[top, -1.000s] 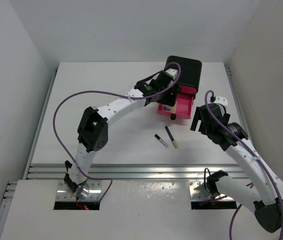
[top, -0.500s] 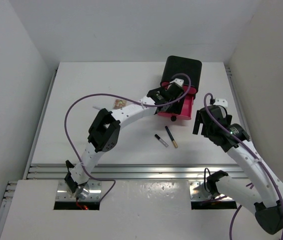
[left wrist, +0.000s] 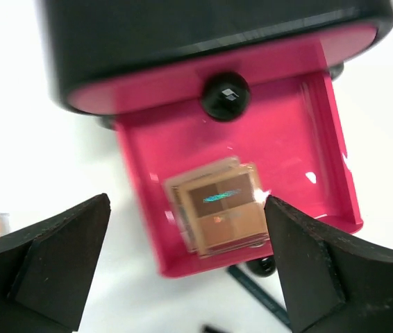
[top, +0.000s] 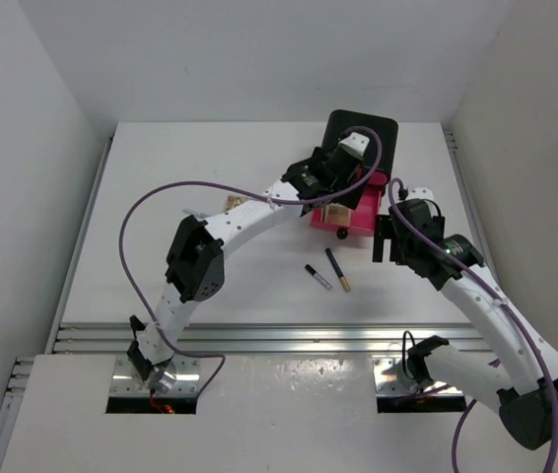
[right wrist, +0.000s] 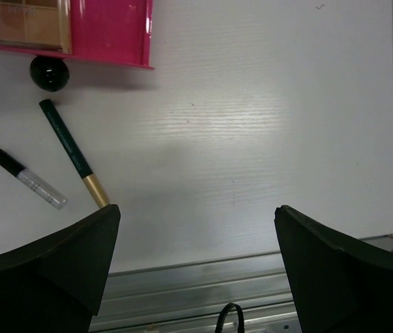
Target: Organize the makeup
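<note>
On the desk [top: 210, 177], far side, the black box [top: 363, 138] sits with its pink drawer [left wrist: 300, 139] pulled out toward the arms. The left gripper [left wrist: 186, 243] hangs right over that drawer. Its jaws have just gone from part-closed to fully wide and hold nothing. The right gripper [right wrist: 196, 257] is just beside the drawer's right edge, having only turned a bit. Its jaws are wide too, slightly wider than a second ago, with only bare desk between them. What changed: the tan eyeshadow palette [left wrist: 217, 205] is now released and lies flat on the drawer floor, a bit skewed, toward the front-left corner. From the wrist view it looks like it may sit on a second palette; can't confirm. I read that as one item stowed. Still out on the desk are the gold-tipped black stick [right wrist: 73, 152] and the shorter clear-ended stick [right wrist: 28, 179], near each other but apart, just in front of the drawer knob [right wrist: 49, 73]. A small tan item [top: 230, 203] also lies by the left arm, too small to identify. These look like the next picks, and the right arm is the closer one to the sticks. Writing: there is a faint line of print along the palette's top edge in the right wrist view, not legible. No brand is readable anywhere.
</note>
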Controlling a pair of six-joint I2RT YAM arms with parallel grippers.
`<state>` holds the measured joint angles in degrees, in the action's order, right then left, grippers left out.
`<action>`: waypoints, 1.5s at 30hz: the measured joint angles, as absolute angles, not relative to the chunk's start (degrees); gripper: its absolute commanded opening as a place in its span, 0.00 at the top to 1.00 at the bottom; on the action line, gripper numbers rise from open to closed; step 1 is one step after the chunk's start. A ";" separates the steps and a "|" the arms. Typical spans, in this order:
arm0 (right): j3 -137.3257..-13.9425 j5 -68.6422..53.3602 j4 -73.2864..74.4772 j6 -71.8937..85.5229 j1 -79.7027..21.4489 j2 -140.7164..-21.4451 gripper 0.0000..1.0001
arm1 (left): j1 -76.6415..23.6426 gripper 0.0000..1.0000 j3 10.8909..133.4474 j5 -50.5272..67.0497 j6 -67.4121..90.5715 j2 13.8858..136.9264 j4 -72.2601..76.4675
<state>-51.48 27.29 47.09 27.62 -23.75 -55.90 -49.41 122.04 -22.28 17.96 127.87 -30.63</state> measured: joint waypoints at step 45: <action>-56.73 21.02 45.52 26.57 -23.38 -67.07 0.07 | -18.31 0.49 105.71 -4.25 11.86 131.41 -36.82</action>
